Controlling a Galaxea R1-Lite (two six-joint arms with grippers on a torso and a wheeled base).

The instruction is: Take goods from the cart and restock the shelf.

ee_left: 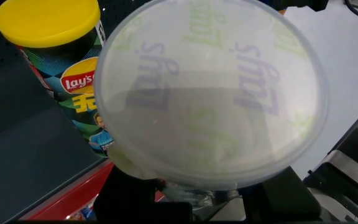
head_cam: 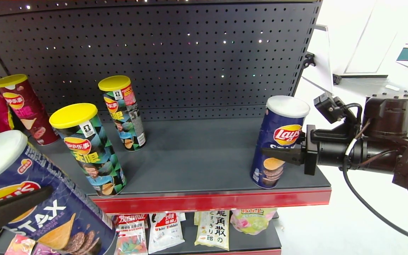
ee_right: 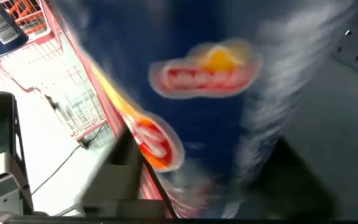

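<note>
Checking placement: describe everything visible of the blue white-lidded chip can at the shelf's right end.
The blue cylindrical chip can has a white plastic lid, a red-and-yellow logo and pictured chips low down. It stands upright, base on the dark grey metal shelf near its right front corner. The right gripper is letting go of its middle.

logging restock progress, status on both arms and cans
Right gripper letting go of blue can at right end of shelf. Left gripper shut on second blue can, not yet shelved. Yellow-lidded can close beside it.
</note>
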